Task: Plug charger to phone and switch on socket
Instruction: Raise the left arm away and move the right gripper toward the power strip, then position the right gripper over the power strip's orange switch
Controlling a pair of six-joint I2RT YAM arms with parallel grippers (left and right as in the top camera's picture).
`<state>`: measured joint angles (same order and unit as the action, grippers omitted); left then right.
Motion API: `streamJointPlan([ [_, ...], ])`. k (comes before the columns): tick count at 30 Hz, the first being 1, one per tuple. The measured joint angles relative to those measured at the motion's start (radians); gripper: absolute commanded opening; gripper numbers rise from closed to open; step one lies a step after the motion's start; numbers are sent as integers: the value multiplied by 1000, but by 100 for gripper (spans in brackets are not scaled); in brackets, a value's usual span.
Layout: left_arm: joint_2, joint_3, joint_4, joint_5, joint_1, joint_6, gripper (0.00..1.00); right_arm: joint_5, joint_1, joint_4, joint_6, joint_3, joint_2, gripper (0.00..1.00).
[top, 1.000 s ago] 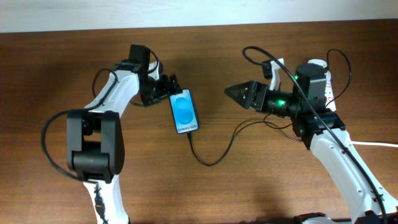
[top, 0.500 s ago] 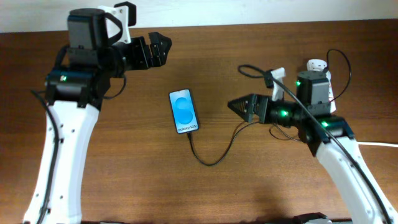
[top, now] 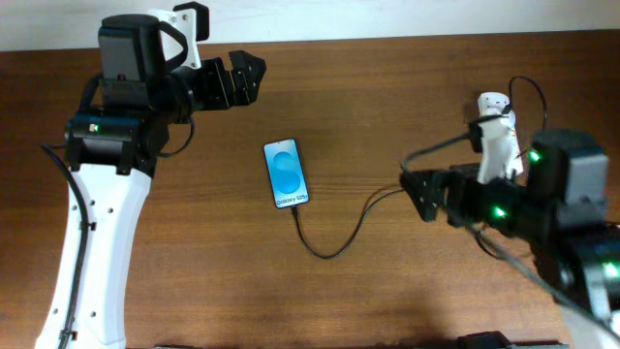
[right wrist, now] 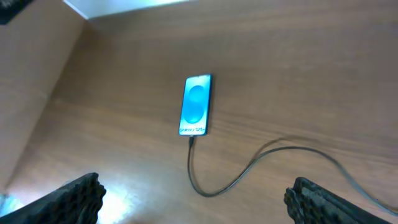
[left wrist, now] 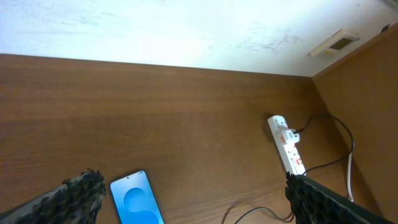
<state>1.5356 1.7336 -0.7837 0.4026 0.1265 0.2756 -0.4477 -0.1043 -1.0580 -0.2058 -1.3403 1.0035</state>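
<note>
The phone (top: pixel 287 173) lies face up in the middle of the table (top: pixel 387 87), its blue screen lit. The charger (top: pixel 329 255) meets its near edge, loops and runs off right. The socket (left wrist: pixel 286 143) lies far right. The left tool (top: pixel 252 78) hangs beyond and slightly left of the phone, fingers spread apart. The right tool (top: pixel 418 194), beside the socket, is likewise spread, gripping nothing.

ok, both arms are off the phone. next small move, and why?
Probably swing the right gripper toward the socket to press its switch: the charger already meets the phone's lower edge, the gripper is open and empty, and the socket lies beside that arm.
</note>
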Motion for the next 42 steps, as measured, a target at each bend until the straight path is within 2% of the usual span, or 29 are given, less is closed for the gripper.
streamJointPlan([
  [7, 0, 0, 0, 0, 0, 0, 99, 52, 0, -65, 5, -11, -92, 98],
  [17, 0, 0, 0, 0, 0, 0, 99, 71, 0, -65, 7, -11, -89, 98],
  [21, 0, 0, 0, 0, 0, 0, 99, 133, 0, -64, 7, -11, -81, 98],
  [27, 0, 0, 0, 0, 0, 0, 99, 301, 0, -26, 8, -11, 16, 99],
  [31, 0, 0, 0, 0, 0, 0, 99, 358, 8, 72, 23, -11, 135, 100],
  [36, 0, 0, -1, 0, 0, 0, 99, 374, 130, 148, 4, -14, 223, 99],
  [42, 0, 0, -1, 0, 0, 0, 99, 381, 416, 191, -17, -145, 226, 99],
])
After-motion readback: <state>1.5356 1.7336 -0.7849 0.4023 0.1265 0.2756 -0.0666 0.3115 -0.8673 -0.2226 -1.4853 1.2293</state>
